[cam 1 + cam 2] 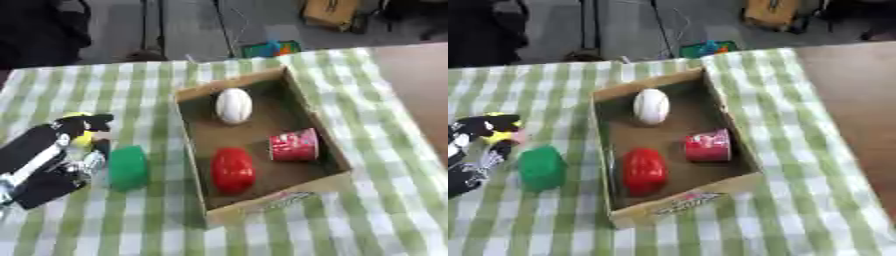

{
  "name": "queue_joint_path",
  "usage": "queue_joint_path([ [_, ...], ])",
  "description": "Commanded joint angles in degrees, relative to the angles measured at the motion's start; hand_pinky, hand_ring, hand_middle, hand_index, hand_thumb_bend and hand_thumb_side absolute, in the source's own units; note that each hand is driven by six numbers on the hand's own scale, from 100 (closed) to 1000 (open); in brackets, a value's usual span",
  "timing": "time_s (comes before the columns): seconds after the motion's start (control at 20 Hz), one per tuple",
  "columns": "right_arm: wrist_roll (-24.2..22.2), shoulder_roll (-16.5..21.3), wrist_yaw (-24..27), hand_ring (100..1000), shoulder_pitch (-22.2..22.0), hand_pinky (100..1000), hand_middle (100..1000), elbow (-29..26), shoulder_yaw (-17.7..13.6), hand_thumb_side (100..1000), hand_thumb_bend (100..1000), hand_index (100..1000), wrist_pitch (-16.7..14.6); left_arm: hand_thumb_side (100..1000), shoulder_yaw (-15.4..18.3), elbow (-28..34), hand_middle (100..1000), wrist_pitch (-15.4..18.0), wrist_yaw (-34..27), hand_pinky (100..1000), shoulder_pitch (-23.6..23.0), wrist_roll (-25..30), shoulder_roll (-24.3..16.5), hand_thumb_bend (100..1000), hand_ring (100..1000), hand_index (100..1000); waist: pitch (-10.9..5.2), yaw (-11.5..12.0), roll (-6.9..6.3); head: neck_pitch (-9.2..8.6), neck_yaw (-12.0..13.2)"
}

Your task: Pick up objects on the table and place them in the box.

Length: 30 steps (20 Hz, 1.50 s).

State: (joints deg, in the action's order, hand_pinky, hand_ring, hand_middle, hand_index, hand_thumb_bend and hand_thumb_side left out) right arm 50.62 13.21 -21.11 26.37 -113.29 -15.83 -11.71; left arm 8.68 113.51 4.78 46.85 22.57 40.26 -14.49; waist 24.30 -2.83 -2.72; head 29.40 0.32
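Green object [129,167] lies on the desk [385,220], blocky with rounded edges, just outside the box's left wall, at about 9 o'clock from the box's middle. Not in the box yet.

Cardboard box [190,150] sits mid-desk, open top, slightly askew. Inside: white ball [234,105] toward 12 o'clock, with faint seam lines; red rounded object [233,169] toward 7 o'clock near the front-left corner; red cup [294,145] with white markings on its side toward 4 o'clock, near the right wall. All three apart from each other. Front wall of the box shows a printed label, unreadable.

Left hand [54,165] at 9 o'clock of the green object, just beside it, black with silver parts, coming in from the left edge. Fingers reach toward the green object's left side; contact unclear. Something yellow [80,131] shows at the upper part of the hand, under the black fingertips; the hand is merely over it, not clenched round it.

Desk wears a green-and-white checked cloth [262,235]; bare brown surface [418,85] at 2 o'clock, far right.
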Motion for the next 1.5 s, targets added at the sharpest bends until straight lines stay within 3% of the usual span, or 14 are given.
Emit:
queue_joint_path([
  [0.05,0.12,1.02,-0.12,701,0.42,621,611,-1.3,-0.02,636,100,799,-0.2,1000,0.02,1.08,797,0.05,0.03,858,0.48,0.31,-0.75,100,867,975,-1.39,0.08,0.18,-0.3,0.11],
  [0.2,0.0,1.01,-0.06,701,0.47,621,611,-1.3,0.12,638,100,799,-0.25,1000,-0.55,1.08,885,1.43,-1.29,921,0.29,-0.05,-1.36,159,953,1000,-1.41,0.02,0.18,-0.57,0.2],
  [0.25,-0.04,1.05,-0.03,701,0.52,622,611,-1.3,0.16,638,100,799,-0.26,1000,-0.95,1.08,959,2.41,-1.78,1000,-0.02,-0.12,-2.39,278,1000,1000,-1.42,-0.05,0.15,-0.59,0.26],
  [0.3,-0.07,1.07,-0.01,701,0.55,622,611,-1.3,0.19,638,100,799,-0.27,1000,-1.14,1.08,959,3.25,-2.14,1000,-0.31,-0.25,-3.17,278,1000,1000,-1.42,-0.1,0.15,-0.59,0.29],
  [0.35,-0.11,1.13,0.01,701,0.55,622,611,-1.3,0.23,636,100,799,-0.28,1000,-1.42,1.08,1000,4.12,-2.18,1000,-0.65,-0.69,-4.67,363,1000,1000,-1.47,-0.15,0.06,-0.58,0.32],
  [0.55,-0.25,1.16,0.13,701,0.5,623,611,-1.3,0.39,634,100,799,-0.28,1000,-3.06,1.08,1000,7.17,-1.23,1000,-2.11,-4.21,-9.85,420,1000,1000,-1.62,-0.32,-0.18,-0.6,0.4],
  [0.8,-0.48,1.2,0.25,701,0.51,623,605,-1.3,0.62,634,100,798,-0.33,1000,-5.47,1.08,1000,9.6,-2.16,1000,-3.94,-5.62,-15.42,427,1000,1000,-1.87,-0.58,-0.34,-0.69,0.46],
  [0.85,-0.52,1.19,0.29,701,0.5,624,604,-1.3,0.66,633,100,798,-0.33,1000,-5.9,1.08,1000,9.9,-2.69,1000,-4.31,-5.49,-16.45,266,1000,1000,-1.92,-0.65,-0.34,-0.73,0.49],
  [0.9,-0.56,1.15,0.36,701,0.51,624,604,-1.3,0.73,633,100,798,-0.34,1000,-6.5,1.08,1000,9.85,-3.84,1000,-4.71,-4.71,-17.47,266,1000,1000,-1.98,-0.74,-0.32,-0.78,0.51],
  [1.0,-0.6,1.13,0.44,701,0.5,624,603,-1.3,0.77,633,100,798,-0.35,1000,-6.77,1.08,1000,9.19,-6.19,1000,-4.92,-3.19,-18.51,274,1000,1000,-2.05,-0.79,-0.28,-0.82,0.5],
  [1.05,-0.61,1.13,0.47,701,0.48,624,601,-1.3,0.78,633,100,796,-0.35,1000,-6.6,1.08,1000,8.7,-6.89,1000,-4.93,-2.65,-18.84,343,1000,1000,-2.06,-0.79,-0.24,-0.85,0.49],
  [1.15,-0.64,1.1,0.6,701,0.45,623,601,-1.3,0.83,633,100,796,-0.33,1000,-6.24,1.08,1000,7.4,-7.29,1000,-4.8,-2.1,-19.25,376,1000,1000,-2.08,-0.8,-0.12,-0.92,0.56],
  [1.35,-0.78,1.04,0.82,701,0.45,623,600,-1.3,0.94,631,100,793,-0.35,1000,-6.12,1.08,1000,5.9,-5.32,1000,-4.37,-2.2,-19.24,450,1000,1000,-2.01,-0.84,0.06,-1.1,0.68],
  [1.5,-0.91,0.99,0.99,701,0.43,624,599,-1.3,1.0,632,100,787,-0.35,1000,-6.33,1.05,1000,5.9,-2.05,1000,-3.8,-3.72,-18.86,446,1000,1000,-1.9,-0.91,0.14,-1.32,0.83],
])
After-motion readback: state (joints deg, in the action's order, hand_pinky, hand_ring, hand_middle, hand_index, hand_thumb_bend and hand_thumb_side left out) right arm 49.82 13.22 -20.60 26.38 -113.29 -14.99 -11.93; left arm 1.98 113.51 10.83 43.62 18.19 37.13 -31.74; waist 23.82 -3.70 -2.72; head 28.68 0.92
